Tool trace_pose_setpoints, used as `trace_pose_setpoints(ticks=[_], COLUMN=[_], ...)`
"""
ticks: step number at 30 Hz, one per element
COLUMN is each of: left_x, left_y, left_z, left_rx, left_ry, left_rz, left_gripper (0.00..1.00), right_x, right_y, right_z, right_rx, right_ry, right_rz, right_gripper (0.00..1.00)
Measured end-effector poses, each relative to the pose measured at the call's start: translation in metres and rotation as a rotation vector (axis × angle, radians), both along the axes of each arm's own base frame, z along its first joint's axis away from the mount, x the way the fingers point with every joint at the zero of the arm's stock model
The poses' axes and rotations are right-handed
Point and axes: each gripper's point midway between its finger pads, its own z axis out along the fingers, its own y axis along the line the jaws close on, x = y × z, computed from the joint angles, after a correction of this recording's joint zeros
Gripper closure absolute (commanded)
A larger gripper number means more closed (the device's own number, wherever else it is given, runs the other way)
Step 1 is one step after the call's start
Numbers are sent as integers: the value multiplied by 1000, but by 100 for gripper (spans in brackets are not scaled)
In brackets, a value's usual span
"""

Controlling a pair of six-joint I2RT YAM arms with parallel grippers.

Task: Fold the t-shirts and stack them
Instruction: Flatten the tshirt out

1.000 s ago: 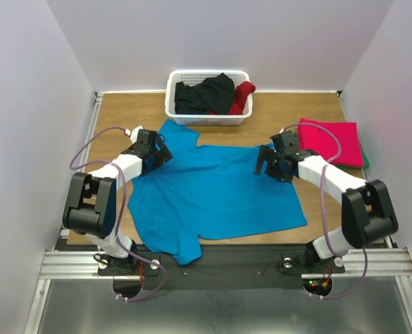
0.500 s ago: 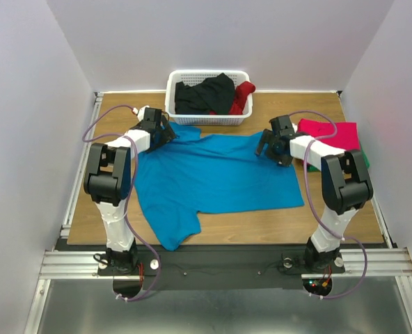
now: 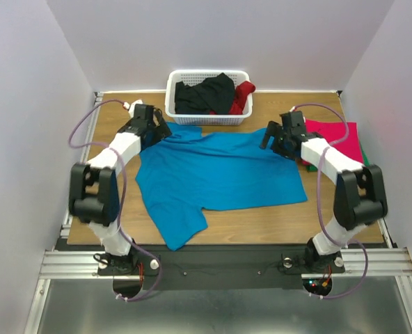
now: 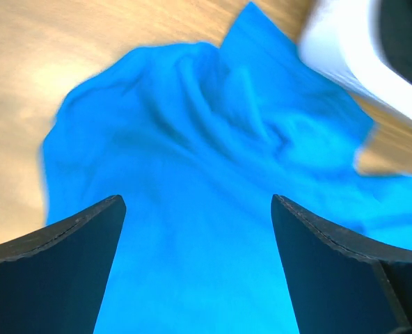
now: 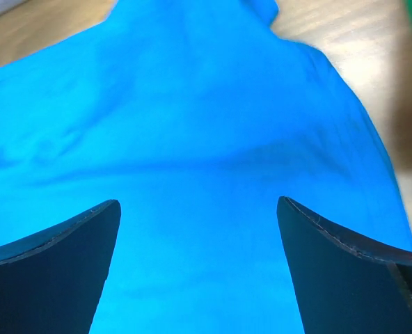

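Note:
The turquoise-blue t-shirt [image 3: 216,177] lies spread across the middle of the table, a sleeve trailing toward the front left. My left gripper [image 3: 156,129] is open over its rumpled back-left corner [image 4: 206,125]. My right gripper [image 3: 270,139] is open over its back-right corner [image 5: 213,104]. A folded magenta-red shirt [image 3: 335,139] lies at the right on a green one [image 3: 363,156]. The black shirt [image 3: 204,94] and dark red shirt [image 3: 242,96] are in the basket.
The white lattice basket [image 3: 207,117] stands at the back centre, its rim also showing in the left wrist view [image 4: 345,56]. White walls close in the table on three sides. Bare wood shows at the front right [image 3: 331,223].
Both grippers have moved toward the back of the table. The blue shirt has shifted back with them and its back-left corner is now bunched. Both arms now stretch further out.

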Motion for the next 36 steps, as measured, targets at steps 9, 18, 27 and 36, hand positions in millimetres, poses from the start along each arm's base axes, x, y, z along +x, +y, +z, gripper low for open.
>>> trace_pose_setpoints(ticks=[9,18,27,36], left_x=[-144,-218,-152,-95], left_y=[-34,-32,-40,-7], left_z=[33,-64,-66,-65], left_rx=[-160,-201,-204,-107], left_ry=[-139,85,51,76], left_rz=[-51,-15,26,77], left_gripper=[2,2,2,2], right_x=[-76,-130,-126,-115], right_y=[-6,-2,11,29], right_z=[30,-20,-46,-43], right_rx=[73,115,163,215], right_ry=[-100,47,108,77], right_rz=[34,74,112,148], right_gripper=[0,0,0,0])
